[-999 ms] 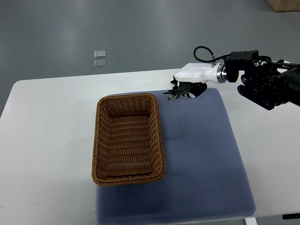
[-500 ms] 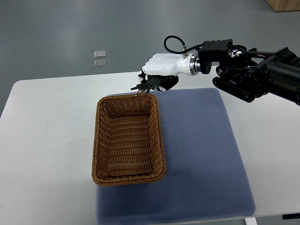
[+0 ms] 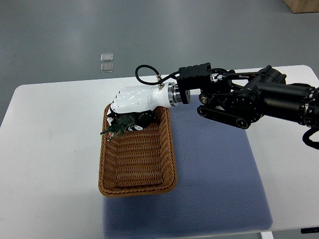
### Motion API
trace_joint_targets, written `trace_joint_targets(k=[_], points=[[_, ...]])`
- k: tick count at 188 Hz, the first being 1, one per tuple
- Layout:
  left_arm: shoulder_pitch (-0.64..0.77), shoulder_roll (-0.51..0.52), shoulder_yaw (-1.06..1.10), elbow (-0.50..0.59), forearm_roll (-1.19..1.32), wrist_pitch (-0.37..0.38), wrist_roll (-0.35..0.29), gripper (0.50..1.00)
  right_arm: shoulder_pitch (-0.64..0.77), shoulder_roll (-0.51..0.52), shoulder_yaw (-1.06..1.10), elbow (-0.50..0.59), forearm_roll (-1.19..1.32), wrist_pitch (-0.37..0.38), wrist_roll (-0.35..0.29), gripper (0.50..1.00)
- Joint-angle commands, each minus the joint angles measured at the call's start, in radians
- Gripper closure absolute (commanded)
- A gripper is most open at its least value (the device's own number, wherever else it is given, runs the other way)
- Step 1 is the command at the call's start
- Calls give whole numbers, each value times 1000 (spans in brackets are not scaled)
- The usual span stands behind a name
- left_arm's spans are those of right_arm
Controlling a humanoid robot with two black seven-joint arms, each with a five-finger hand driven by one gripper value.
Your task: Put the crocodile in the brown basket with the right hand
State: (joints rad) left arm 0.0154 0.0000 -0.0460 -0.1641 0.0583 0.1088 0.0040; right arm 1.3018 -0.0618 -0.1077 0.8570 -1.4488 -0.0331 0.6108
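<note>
White right robot hand (image 3: 133, 101) is over the far end of the brown woven rectangular basket (image 3: 137, 189). Its fingers are curled down around the dark green toy crocodile (image 3: 115, 130), a closed grip with the load still held. The crocodile hangs under the fingers, inside the basket's outline near its far-left corner, with one end poking toward the basket's left wall. It hangs above the basket floor, not touching it.

Change: a second ago hand and crocodile were beyond the basket's far-right corner. Half a second ago they were at the basket's far rim. Now they are past the rim and over the inside. The basket itself hasn't shifted. Transport looks essentially done.

Black jointed right arm (image 3: 249, 99) reaches in from the basket's right, crossing the far edge of the blue-grey textured mat (image 3: 214, 164). The basket sits partly on that mat, and the mat lies on a white table (image 3: 45, 149). Left hand is not in view.

Judgement: only the release remains. The crocodile is close to the basket's left wall, so letting go here risks it catching the rim. A small shift toward the basket's middle first would be safer.
</note>
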Motion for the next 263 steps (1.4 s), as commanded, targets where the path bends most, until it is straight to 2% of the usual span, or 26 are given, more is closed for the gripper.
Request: trace_joint_targets(k=[1, 16, 20, 32, 41, 50, 52, 104, 152, 164, 175, 187, 243, 263], points=[[0, 0, 0, 0, 0, 0, -1, 500, -27, 16, -13, -1, -1, 1, 0, 859], [0, 0, 0, 0, 0, 0, -1, 500, -35, 20, -24, -3, -1, 1, 0, 852], [0, 0, 0, 0, 0, 0, 1, 500, -35, 22, -24, -3, -1, -1, 0, 838], [0, 0, 0, 0, 0, 0, 1, 500, -38, 22, -26, -4, 1, -1, 0, 738], [0, 0, 0, 0, 0, -1, 1, 500, -46, 20, -26, -6, 2, -1, 0, 689], [0, 0, 0, 0, 0, 0, -1, 500, -55, 20, -26, -9, 2, -1, 0, 587], [0, 0, 0, 0, 0, 0, -1, 500, -55, 19, -26, -10, 2, -1, 0, 579], [0, 0, 0, 0, 0, 0, -1, 500, -59, -3, -20, -39, 4, 1, 0, 572], [0, 0, 0, 0, 0, -1, -1, 500, -23, -84, 30, -39, 48, 16, 0, 572], [0, 0, 0, 0, 0, 0, 1, 500, -23, -107, 88, -39, 105, 64, 0, 572], [0, 0, 0, 0, 0, 0, -1, 500, -26, -130, 138, -39, 157, 159, 0, 572], [0, 0, 0, 0, 0, 0, 1, 500, -36, -167, 189, -39, 209, 229, 0, 572], [0, 0, 0, -2, 0, 0, 1, 500, -205, -314, 399, -36, 507, 438, 0, 572], [0, 0, 0, 0, 0, 0, -1, 500, -265, -343, 450, -36, 633, 484, 0, 572]])
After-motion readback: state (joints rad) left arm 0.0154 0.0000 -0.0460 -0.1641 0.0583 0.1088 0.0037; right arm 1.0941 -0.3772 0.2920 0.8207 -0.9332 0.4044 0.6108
